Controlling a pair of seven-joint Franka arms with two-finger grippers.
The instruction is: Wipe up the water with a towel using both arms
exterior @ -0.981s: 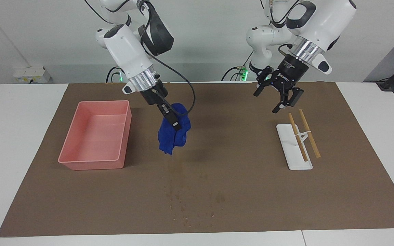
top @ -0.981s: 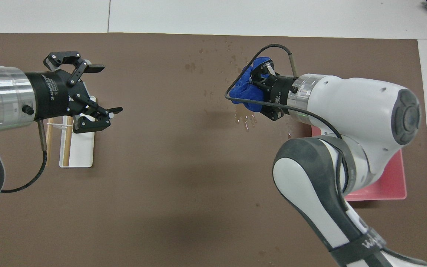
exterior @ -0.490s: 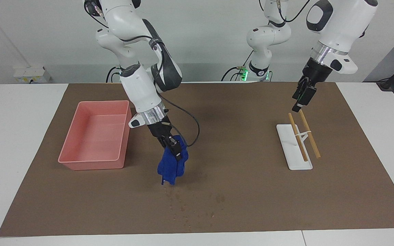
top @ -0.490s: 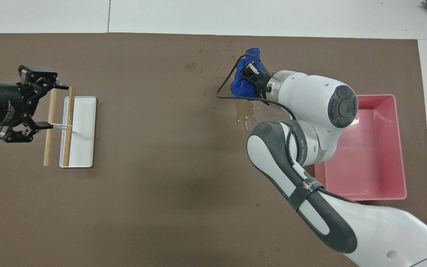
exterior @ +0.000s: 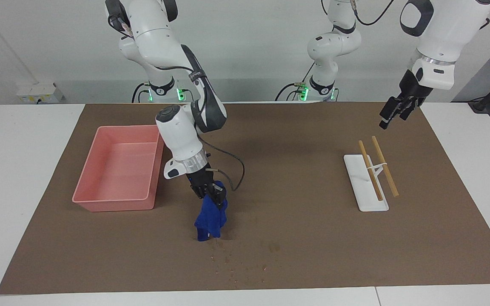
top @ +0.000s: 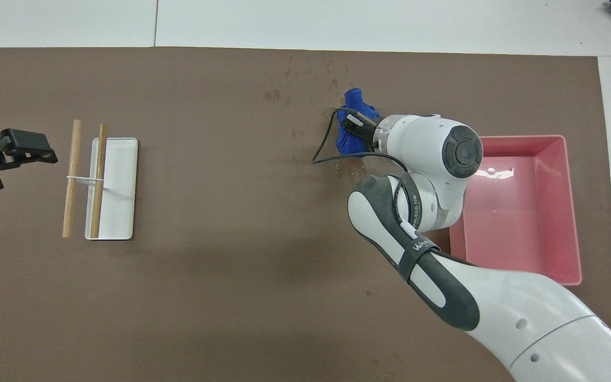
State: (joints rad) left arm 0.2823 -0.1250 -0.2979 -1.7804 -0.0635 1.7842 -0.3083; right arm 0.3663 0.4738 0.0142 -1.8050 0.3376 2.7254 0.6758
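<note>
In the facing view, we start with the pink tray (exterior: pixel 119 168), sitting toward the right arm's end of the table. At about four o'clock from it our right gripper (exterior: pixel 211 196) pinches the top of the blue towel (exterior: pixel 211 219), fingers squeezed shut on it, so the cloth hangs down and its bottom touches the brown mat (exterior: pixel 313 238). The water (exterior: pixel 240 261) lies at about five o'clock from the towel, farther from us, so we think wiping comes next. Then comes the white rack (exterior: pixel 366 182). At one o'clock over it our left gripper (exterior: pixel 391 115) waits; it is wide open.
</note>
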